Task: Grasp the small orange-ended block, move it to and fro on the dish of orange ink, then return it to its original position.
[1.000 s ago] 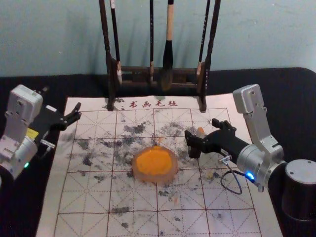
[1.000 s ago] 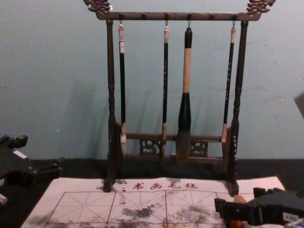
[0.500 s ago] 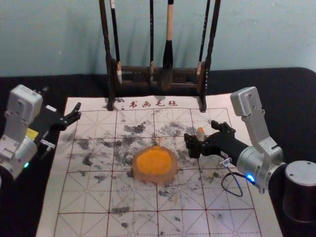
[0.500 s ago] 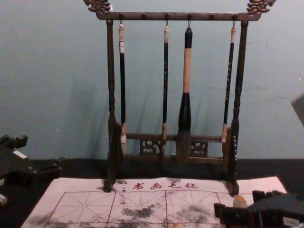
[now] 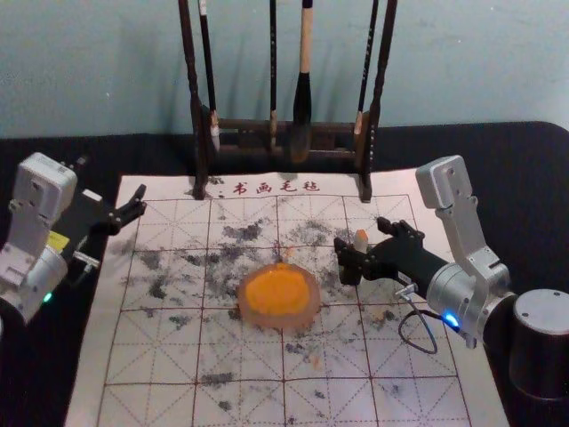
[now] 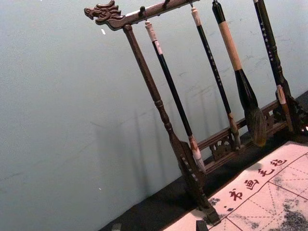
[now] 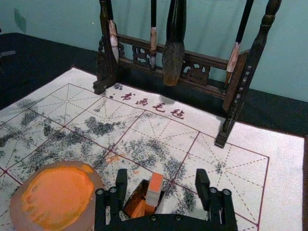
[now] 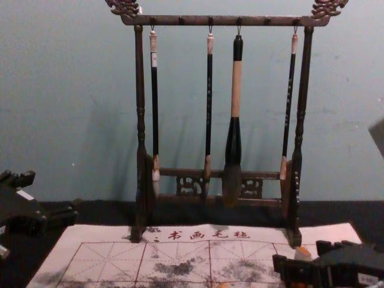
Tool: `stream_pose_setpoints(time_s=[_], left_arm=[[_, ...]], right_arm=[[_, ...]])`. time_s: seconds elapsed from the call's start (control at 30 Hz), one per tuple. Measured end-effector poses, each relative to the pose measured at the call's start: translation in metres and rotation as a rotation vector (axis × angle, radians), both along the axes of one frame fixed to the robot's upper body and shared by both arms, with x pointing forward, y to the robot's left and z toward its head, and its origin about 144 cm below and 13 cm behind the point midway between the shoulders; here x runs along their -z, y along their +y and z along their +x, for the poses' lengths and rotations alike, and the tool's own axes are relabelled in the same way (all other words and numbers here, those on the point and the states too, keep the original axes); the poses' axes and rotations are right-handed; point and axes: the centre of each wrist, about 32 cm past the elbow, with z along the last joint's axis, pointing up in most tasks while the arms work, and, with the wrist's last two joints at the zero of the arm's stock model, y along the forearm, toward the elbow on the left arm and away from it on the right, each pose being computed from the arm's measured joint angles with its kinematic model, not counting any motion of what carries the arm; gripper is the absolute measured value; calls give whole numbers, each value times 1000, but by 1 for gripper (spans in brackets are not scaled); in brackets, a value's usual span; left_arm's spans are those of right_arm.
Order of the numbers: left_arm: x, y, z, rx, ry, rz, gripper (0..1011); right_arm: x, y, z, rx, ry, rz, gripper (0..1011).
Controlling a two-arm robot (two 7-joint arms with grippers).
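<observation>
Around the small block, my right gripper (image 5: pixel 373 242) is open; in the right wrist view the gripper (image 7: pixel 162 185) has one finger to each side of the block (image 7: pixel 154 189), with visible gaps. The block has an orange top and a pale side and stands tilted in a small dark box (image 7: pixel 136 192) with orange inside. In the head view the block's orange end (image 5: pixel 361 236) shows beside the gripper. The dish of orange ink (image 5: pixel 278 295) lies left of them on the mat. My left gripper (image 5: pixel 109 184) is parked open at the far left, also at the left wrist view's edge (image 6: pixel 159 226).
A dark wooden rack (image 5: pixel 244 126) with several hanging brushes stands behind the ink-stained mat (image 5: pixel 169 351). The rack's right foot (image 5: pixel 364 189) is behind the right gripper. Black cloth (image 5: pixel 533 222) surrounds the mat.
My right gripper has started to close around the block, and more of the block's pale side shows in the head view. The left arm, dish and rack have stayed put.
</observation>
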Motion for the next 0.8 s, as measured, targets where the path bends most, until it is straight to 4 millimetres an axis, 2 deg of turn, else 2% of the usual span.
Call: stream_pose_setpoints(time_s=[0.17,0.5,0.53,0.7,0.8], left_arm=[[0,0,0,0,0,0,1001],[0,0,0,0,0,0,1001],[0,0,0,0,0,0,1001],[0,0,0,0,0,0,1001],[0,0,0,0,0,0,1001]], right_arm=[[0,0,0,1,0,1,787],[0,0,0,2,1,2,447],[0,0,0,2,1,2,447],[0,0,0,3,1,2,255],[0,0,0,3,1,2,191]])
